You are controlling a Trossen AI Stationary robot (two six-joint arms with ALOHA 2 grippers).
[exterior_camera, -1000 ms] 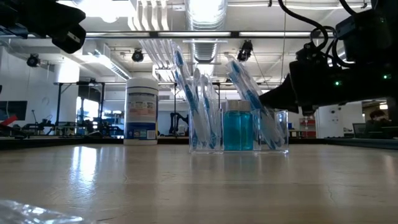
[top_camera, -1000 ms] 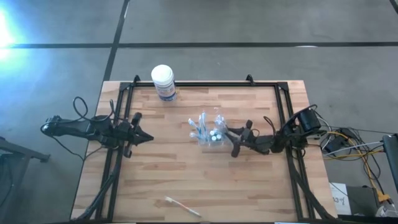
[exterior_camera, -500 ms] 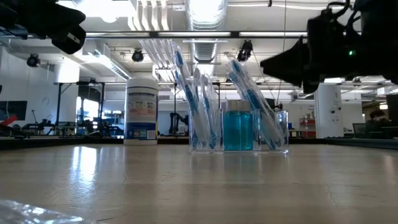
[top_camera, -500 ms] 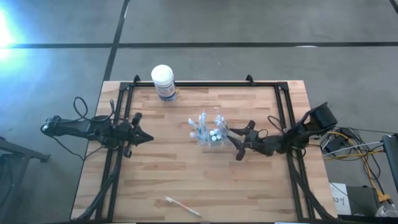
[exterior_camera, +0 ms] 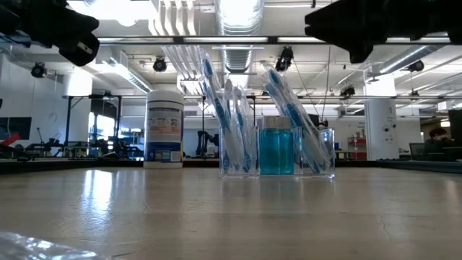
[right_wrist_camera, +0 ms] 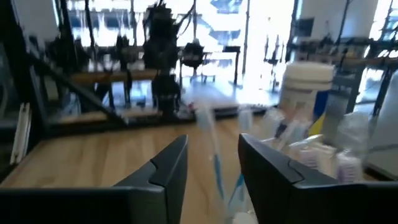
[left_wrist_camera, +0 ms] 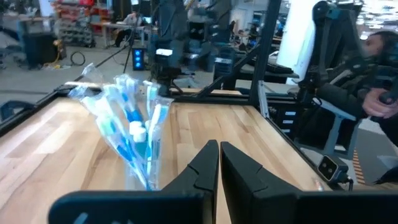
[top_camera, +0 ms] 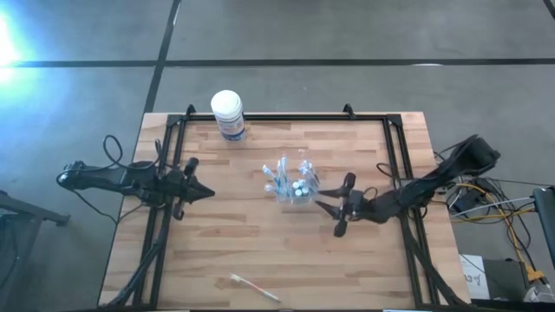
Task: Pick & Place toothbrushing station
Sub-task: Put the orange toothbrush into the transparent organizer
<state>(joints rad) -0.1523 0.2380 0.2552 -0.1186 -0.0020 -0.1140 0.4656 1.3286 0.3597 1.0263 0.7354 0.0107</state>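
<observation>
The toothbrushing station (top_camera: 293,185) is a clear plastic holder standing on its flat base mid-table. It holds several wrapped toothbrushes and a blue bottle (exterior_camera: 276,152). My right gripper (top_camera: 319,205) hangs open just to its right and a little nearer, raised above the table (exterior_camera: 354,29) and pointing level at it; it touches nothing. In the right wrist view the station (right_wrist_camera: 311,152) lies beyond the open fingers (right_wrist_camera: 213,168). My left gripper (top_camera: 205,192) waits shut at the table's left, its fingers together (left_wrist_camera: 219,165), facing the station (left_wrist_camera: 134,134).
A white round tub with a blue label (top_camera: 228,114) stands at the far edge, left of centre. A loose toothbrush (top_camera: 254,287) lies near the front edge. Black frame rails (top_camera: 169,173) run along the table's left, far and right sides.
My right gripper has risen well above the table and moved a little toward the table's near edge. The station has stayed where it was.
</observation>
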